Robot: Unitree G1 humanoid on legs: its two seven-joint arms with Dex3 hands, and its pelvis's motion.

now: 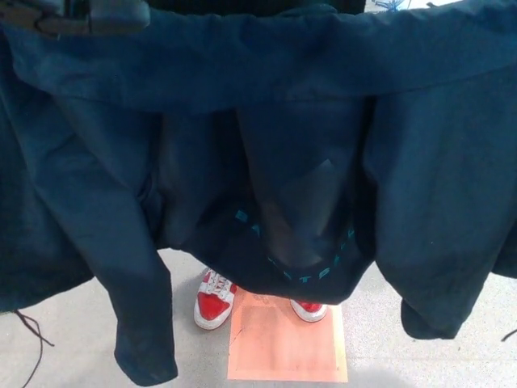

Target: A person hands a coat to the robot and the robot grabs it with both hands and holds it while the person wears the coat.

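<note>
Left hand: the left hand (77,16) shows only as a black part at the top left corner of the head view, cut off by the frame; whether its fingers are closed on anything cannot be told.
Right hand: out of the picture.
Coat: the coat (266,153), dark navy, hangs spread across nearly the whole view, directly below and to the right of the left hand; its top edge runs along the upper frame and touches the black part of the hand at the top left.
Coat lining: the open inner side faces the camera, with small teal letters (295,271) in a curve low on the middle panel, well below and right of the hand.
Sleeve: one sleeve (133,323) dangles low under the hand, its cuff near the bottom edge.
Person: a pair of red and white shoes (214,301) shows beneath the coat's hem, far below the hand.
Floor: grey floor (65,347), with an orange mat (287,347) just beside and partly under the shoes.
Cord: a thin dark cord (31,335) trails at the lower left.
</note>
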